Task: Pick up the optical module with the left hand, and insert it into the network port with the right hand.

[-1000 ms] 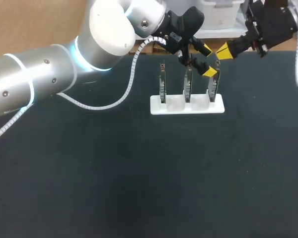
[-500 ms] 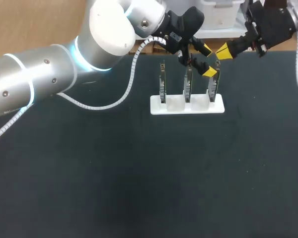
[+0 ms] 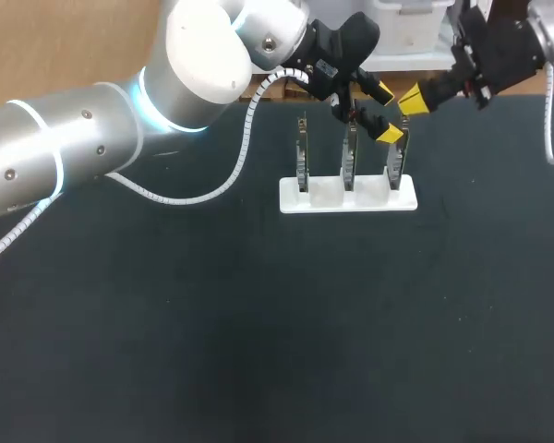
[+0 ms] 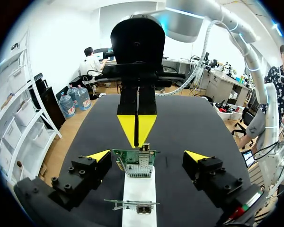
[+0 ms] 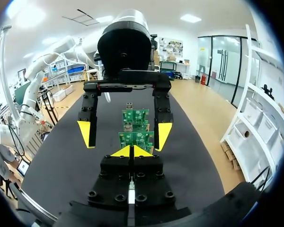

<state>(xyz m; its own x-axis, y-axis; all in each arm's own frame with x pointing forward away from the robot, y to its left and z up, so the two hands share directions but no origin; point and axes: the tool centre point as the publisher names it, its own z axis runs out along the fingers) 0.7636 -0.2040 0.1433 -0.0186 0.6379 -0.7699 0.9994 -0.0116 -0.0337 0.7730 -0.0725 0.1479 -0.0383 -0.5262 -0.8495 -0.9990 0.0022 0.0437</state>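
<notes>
Three green network cards stand upright in a white rack (image 3: 348,196). My left gripper (image 3: 388,113) is open, its yellow tips on either side of the rightmost card (image 3: 396,159) without touching it. In the left wrist view that card (image 4: 132,164) sits between the open fingers (image 4: 98,156), with a small silver port piece (image 4: 145,147) at its top edge. My right gripper (image 3: 413,98) is shut, its joined yellow tips (image 4: 137,130) pointing at that silver piece. The right wrist view shows my right gripper (image 5: 131,151) shut, just short of the nearest card (image 5: 137,140). I cannot tell the optical module apart.
The rack (image 4: 138,194) stands at the far middle of the dark table (image 3: 277,323). The two other cards (image 3: 302,157) (image 3: 349,161) stand to the left of the grippers. My left arm (image 3: 92,138) crosses the table's far left.
My right gripper has shifted slightly to the left, toward the rightmost card. The left arm and the cards have stayed in place.
</notes>
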